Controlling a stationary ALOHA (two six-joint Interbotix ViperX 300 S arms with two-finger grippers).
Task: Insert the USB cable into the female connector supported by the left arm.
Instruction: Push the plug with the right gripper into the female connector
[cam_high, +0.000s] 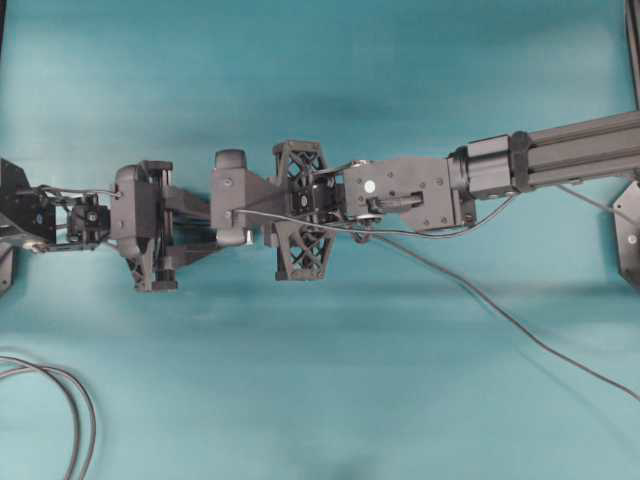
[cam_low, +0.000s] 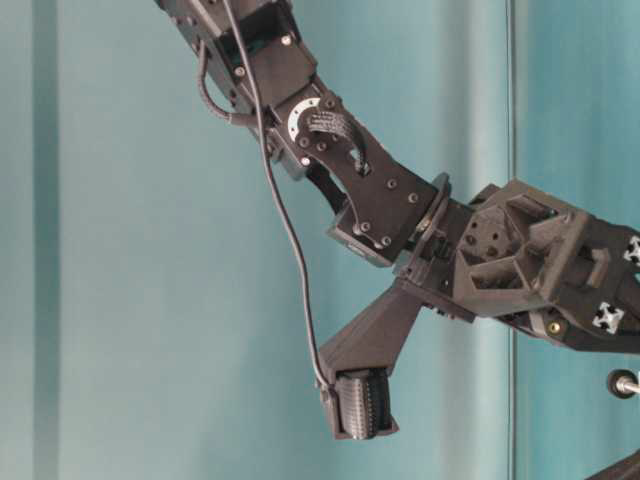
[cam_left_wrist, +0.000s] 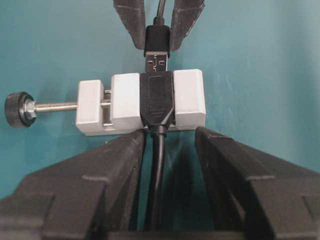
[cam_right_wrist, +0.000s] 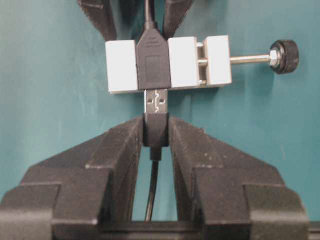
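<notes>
USB cable (cam_right_wrist: 156, 140) sits clamped by its black plug housing between the fingers of our right end effector (cam_right_wrist: 156, 131), so that the silvery plug tip (cam_right_wrist: 157, 102) juts out free towards the female connector (cam_right_wrist: 155, 62). We hold it that way, we judge, to keep the tip unobstructed and square to the socket. The plug tip meets the mouth of the black socket body, with much of its metal still showing, so it is at most partly in. The white clamp block (cam_left_wrist: 125, 102) grips the socket from both sides, and our left end effector (cam_left_wrist: 167, 142) stands open at the block's near edge, bracing it against the push.

From overhead, both end effectors overlap mid-air above the teal worktop (cam_high: 300, 400) and the connector is buried beneath them. How deep the plug goes inside the socket we cannot tell. The table-level view shows one fingertip and a trailing wire, not the joint itself. Exactly where the left fingers touch the block is hidden too.
</notes>
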